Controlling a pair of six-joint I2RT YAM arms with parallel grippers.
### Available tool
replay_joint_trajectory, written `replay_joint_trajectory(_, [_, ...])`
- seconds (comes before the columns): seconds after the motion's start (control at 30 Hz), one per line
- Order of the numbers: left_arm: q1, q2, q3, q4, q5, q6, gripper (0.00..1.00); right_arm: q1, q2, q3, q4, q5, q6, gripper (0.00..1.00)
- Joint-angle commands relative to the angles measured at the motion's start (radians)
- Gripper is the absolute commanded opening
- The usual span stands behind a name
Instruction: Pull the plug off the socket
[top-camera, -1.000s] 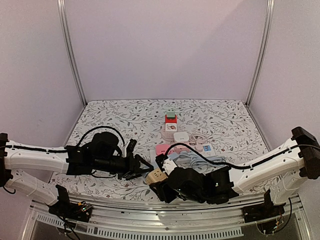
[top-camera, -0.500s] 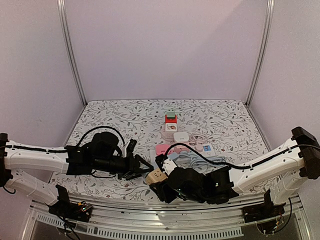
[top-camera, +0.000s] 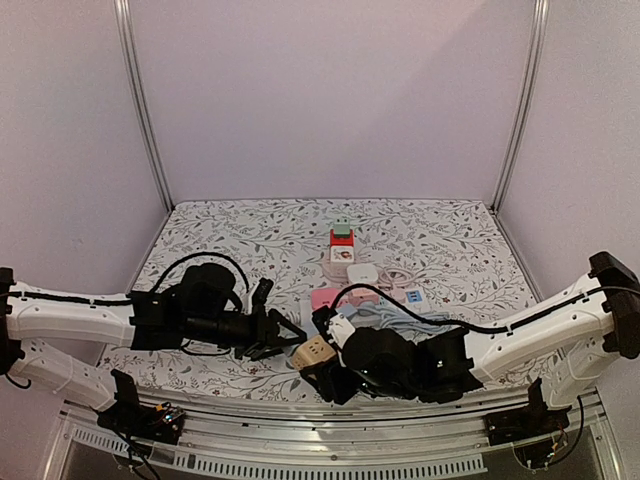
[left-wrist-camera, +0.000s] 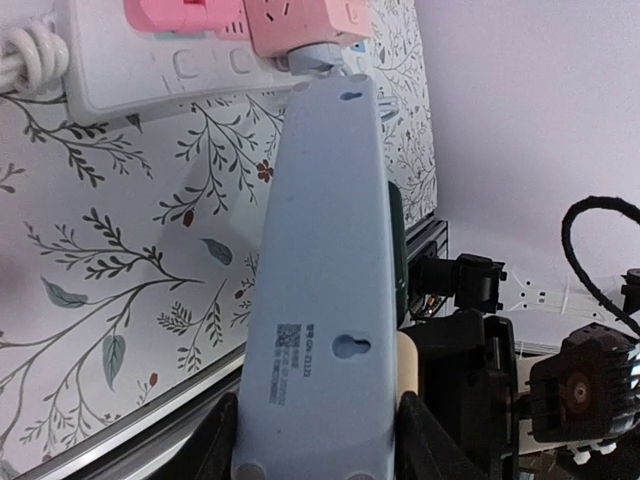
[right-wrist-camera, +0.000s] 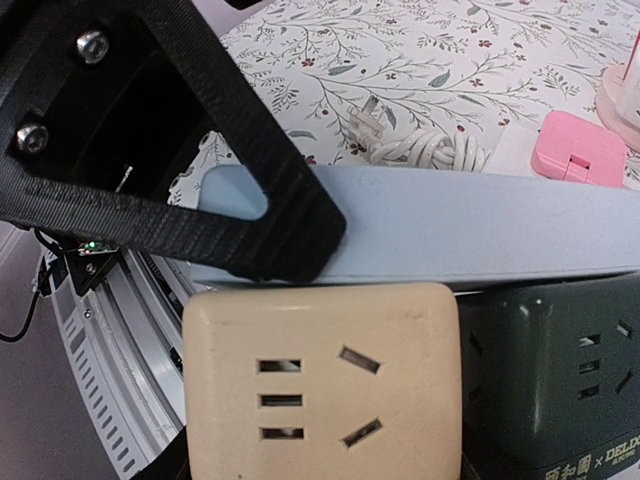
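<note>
The socket is a light blue power strip (left-wrist-camera: 325, 260) held off the table, its back with a label facing the left wrist camera. My left gripper (left-wrist-camera: 318, 450) is shut on its near end, one black finger on each long edge. A beige cube plug (right-wrist-camera: 320, 385) sits against the strip's (right-wrist-camera: 470, 240) face beside a dark green cube plug (right-wrist-camera: 550, 380). My right gripper (right-wrist-camera: 320, 450) is shut on the beige plug, whose slotted face fills the right wrist view. From above, the beige plug (top-camera: 313, 352) lies between my left gripper (top-camera: 285, 338) and my right gripper (top-camera: 330, 368).
A white power strip (left-wrist-camera: 150, 85) with pink adapters (left-wrist-camera: 300, 20) lies on the floral tabletop. A coiled white cable (right-wrist-camera: 430, 150) and a pink adapter (right-wrist-camera: 575, 150) are beyond the blue strip. Red and green adapters (top-camera: 342, 240) stand stacked mid-table. The metal front rail (top-camera: 300, 440) is close below.
The right arm has shifted a little to the right. Both grips look the same as before.
</note>
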Motion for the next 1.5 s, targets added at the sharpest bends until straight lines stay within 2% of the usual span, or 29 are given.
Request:
replay_joint_trajectory(0.0, [-0.009,-0.02,0.018,-0.004,0.041,0.043,0.09,-0.014,-0.059,-0.003,0.074,-0.079,-0.064,0.0])
replay_joint_trajectory(0.2, [-0.009,-0.021,0.024,-0.009,0.043,0.048,0.06,-0.022,-0.06,-0.005,0.07,-0.128,-0.075,0.0])
replay_joint_trajectory(0.47, [-0.009,-0.035,0.021,-0.006,0.003,0.033,0.03,-0.02,-0.015,0.048,0.053,-0.108,-0.031,0.0])
replay_joint_trajectory(1.0, [-0.006,-0.088,-0.016,-0.001,-0.073,-0.007,0.0,0.018,0.073,0.198,-0.066,0.08,0.122,0.0])
replay_joint_trajectory(1.27, [0.005,-0.075,-0.02,0.001,-0.043,-0.001,0.0,0.018,0.07,0.186,-0.066,0.068,0.095,0.0])
replay_joint_trajectory(1.47, [0.018,-0.073,-0.015,-0.004,-0.02,0.013,0.0,0.019,0.04,0.13,0.006,-0.008,-0.003,0.0])
